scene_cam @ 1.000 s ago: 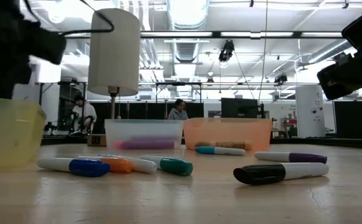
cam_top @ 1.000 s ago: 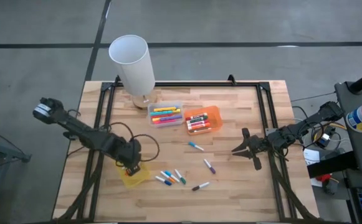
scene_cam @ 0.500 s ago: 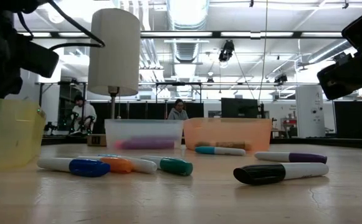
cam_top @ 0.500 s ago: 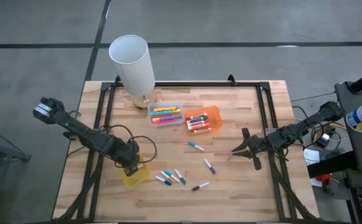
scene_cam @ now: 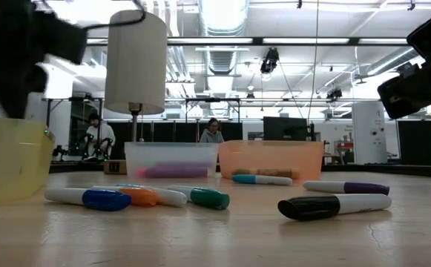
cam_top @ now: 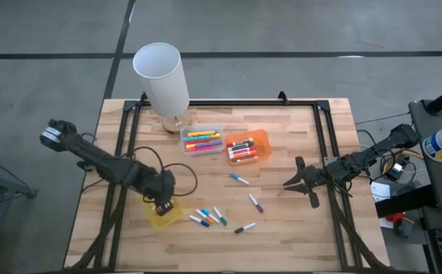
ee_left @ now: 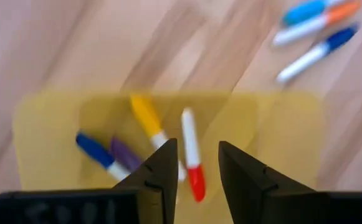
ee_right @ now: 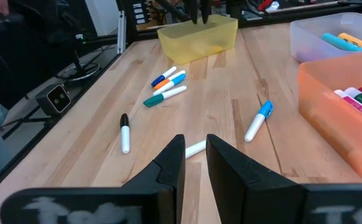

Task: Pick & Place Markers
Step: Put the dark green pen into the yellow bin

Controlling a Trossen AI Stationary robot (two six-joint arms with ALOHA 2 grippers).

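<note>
Several loose markers lie flat on the wooden table near its near edge, with a black one, a purple one and a blue-capped one farther right. The yellow tray holds yellow, red, blue and purple markers. My left gripper hovers over that tray, open and empty. My right gripper waits near the table's right edge, its fingers a narrow gap apart and holding nothing.
A clear tray and an orange tray, both with markers inside, sit toward the far edge. A tall white cylinder stands on a foot at the far left. Bare wood lies between the loose markers and my right gripper. People show far behind the table.
My left gripper has stayed above the yellow tray, shifting slightly toward the table's left and then back toward the right; it shows blurred in the low view now. The markers and trays have kept their places.
</note>
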